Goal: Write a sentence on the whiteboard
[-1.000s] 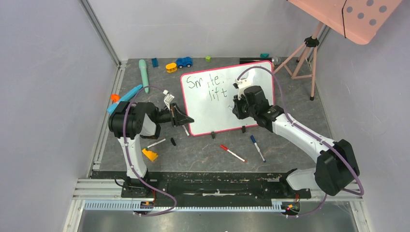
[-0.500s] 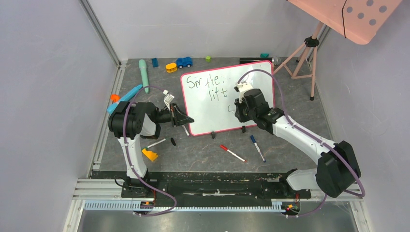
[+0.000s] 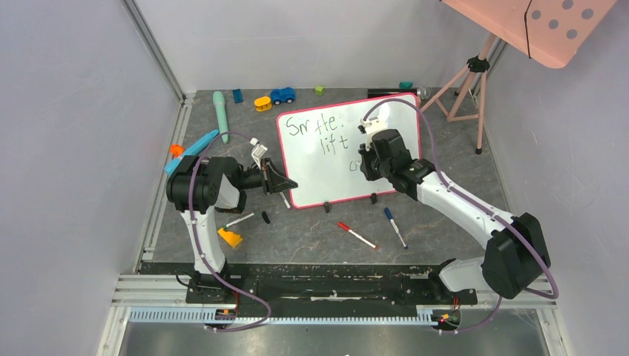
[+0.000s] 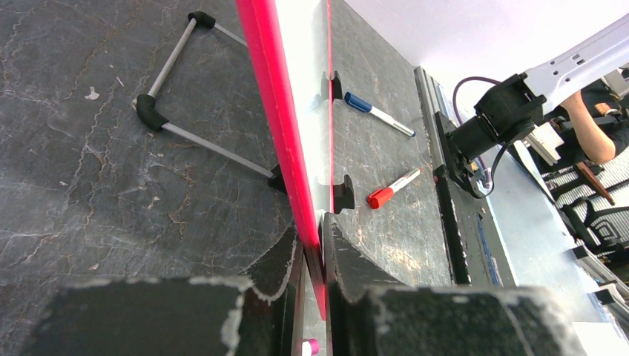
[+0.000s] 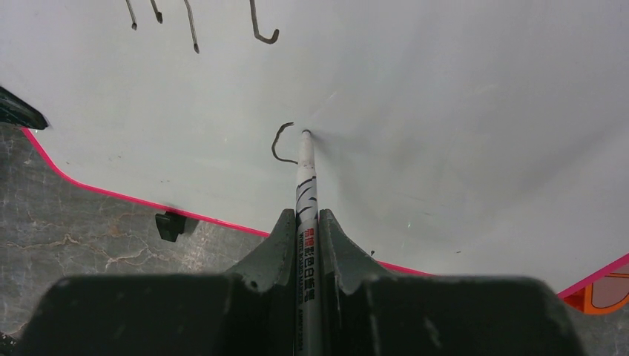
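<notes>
**Board** (image 3: 319, 178): stands on its long lower edge at the middle of the table (image 3: 311, 237), written face toward the arms. It rests on two black feet (image 3: 327, 208). A thin pink-red frame runs round it.

**Sentence** (image 3: 311, 124): black handwriting in the upper part of the board. The top line reads roughly "Sm tte."; below it and further right is "lift". Lower and further right again there is one small curved stroke (image 5: 274, 147), clearest in the right wrist view.

**Right gripper** (image 5: 305, 222): fingers pressed together on a white marker (image 5: 305, 182), which runs straight out between them. The marker tip touches the board just beside the upper end of the curved stroke. In the top view this gripper sits over the right half of the board, below the "lift" line.

**Left gripper** (image 4: 311, 241): clamped on the board's frame near the lower left corner, one finger on each face. The left wrist view shows the red edge running away between the fingers. A grey rod stand (image 4: 200, 141) sits on the table at the board's back side.

**Loose items:** a red marker (image 3: 357, 235) and a blue marker (image 3: 394, 227) lie on the table in front of the board, near its feet. They are apart from each other and from both grippers. An orange piece (image 3: 231, 237) lies beside the left arm. Small toys, among them a blue car (image 3: 282, 95), lie behind the board near the far wall.
</notes>
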### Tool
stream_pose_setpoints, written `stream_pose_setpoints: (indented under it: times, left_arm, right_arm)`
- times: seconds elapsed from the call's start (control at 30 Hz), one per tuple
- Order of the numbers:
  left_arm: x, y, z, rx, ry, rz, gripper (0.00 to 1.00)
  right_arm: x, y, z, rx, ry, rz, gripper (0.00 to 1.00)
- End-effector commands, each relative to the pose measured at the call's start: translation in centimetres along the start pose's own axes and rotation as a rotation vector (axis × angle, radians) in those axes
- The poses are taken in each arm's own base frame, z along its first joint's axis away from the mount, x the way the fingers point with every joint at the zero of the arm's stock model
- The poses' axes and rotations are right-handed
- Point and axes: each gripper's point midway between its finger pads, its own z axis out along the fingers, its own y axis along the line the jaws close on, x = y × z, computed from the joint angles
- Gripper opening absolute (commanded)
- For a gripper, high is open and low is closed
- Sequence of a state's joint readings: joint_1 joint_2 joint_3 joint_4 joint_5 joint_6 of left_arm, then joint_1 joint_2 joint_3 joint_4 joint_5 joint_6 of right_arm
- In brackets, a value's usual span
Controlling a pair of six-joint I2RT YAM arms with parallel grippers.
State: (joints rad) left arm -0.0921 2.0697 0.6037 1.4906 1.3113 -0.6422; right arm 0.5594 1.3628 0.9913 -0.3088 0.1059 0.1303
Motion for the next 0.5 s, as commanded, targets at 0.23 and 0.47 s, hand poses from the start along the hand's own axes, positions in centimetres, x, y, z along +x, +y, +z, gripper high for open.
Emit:
stream_pose_setpoints:
  times: [0.23,0.47]
  left_arm:
    - [0.5,-0.4,0.1,0.045,0.017,0.136,0.14]
    - [0.6,-0.4,0.1,0.045,0.018,0.135,0.15]
  right_arm:
    - [-2.8,0.6,0.4,-0.027,-0.073,-0.001,0.00]
    - [-3.1,1.2,0.2,-0.064,-0.095,0.003,0.00]
